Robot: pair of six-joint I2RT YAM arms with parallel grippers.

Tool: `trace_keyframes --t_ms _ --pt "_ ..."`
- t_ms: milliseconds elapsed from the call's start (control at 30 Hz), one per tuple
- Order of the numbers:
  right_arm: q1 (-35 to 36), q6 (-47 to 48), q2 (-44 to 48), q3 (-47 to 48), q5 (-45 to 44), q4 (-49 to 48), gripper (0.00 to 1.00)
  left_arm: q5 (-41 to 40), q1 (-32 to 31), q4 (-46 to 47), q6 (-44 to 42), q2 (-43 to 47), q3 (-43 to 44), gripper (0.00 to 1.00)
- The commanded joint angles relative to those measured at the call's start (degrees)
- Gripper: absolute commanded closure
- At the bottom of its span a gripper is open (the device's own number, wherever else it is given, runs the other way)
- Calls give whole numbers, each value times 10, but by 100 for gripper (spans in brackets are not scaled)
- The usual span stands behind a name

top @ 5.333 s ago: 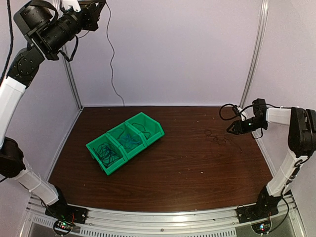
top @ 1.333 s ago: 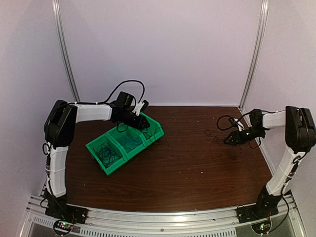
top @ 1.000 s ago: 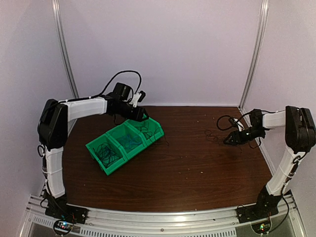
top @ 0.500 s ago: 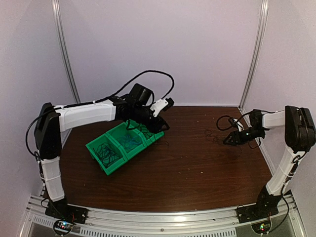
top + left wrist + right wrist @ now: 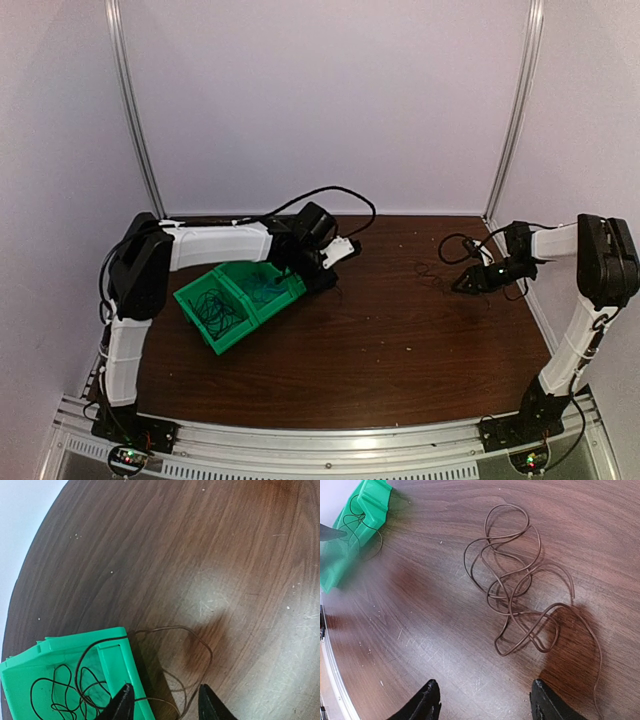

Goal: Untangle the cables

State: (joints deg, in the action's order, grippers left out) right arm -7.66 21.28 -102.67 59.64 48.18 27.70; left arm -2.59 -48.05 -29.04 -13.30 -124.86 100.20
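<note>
A tangle of thin dark-brown cables (image 5: 512, 587) lies on the brown table just ahead of my right gripper (image 5: 485, 702), which hovers open and apart from it. In the top view that tangle (image 5: 433, 274) sits left of the right gripper (image 5: 460, 284). My left gripper (image 5: 165, 707) is open at the right end of the green bins (image 5: 236, 300). A thin dark cable (image 5: 200, 647) loops out over the bin wall (image 5: 112, 662) onto the table, and part of the loop lies between the fingertips (image 5: 122, 705). More dark cables (image 5: 55, 695) lie coiled in that bin.
The left bin holds black wire (image 5: 212, 310) and the middle bin blue wire (image 5: 263, 290). My left arm (image 5: 220, 242) stretches over the bins' back and hides the rightmost one. Purple walls enclose the table on three sides. The bin end (image 5: 355, 525) shows at the right wrist view's top left.
My left arm has swung down from high at the back left, crossed the bins and come low at their right end. The right gripper has barely moved.
</note>
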Motion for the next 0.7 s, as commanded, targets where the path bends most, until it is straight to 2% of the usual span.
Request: trace_keyframes --t_ms 0,333,500,667 --pt "3 10 -2 12 14 9 37 -50 -8 -1 -27 -19 20 56" --pt "3 13 -6 14 16 13 37 -7 -8 -13 -21 -34 36 56" --pt "3 14 -9 15 19 16 37 -10 -8 -23 -24 -53 42 67" --pt "3 16 -9 15 19 17 37 -9 -8 -26 -24 -54 52 86"
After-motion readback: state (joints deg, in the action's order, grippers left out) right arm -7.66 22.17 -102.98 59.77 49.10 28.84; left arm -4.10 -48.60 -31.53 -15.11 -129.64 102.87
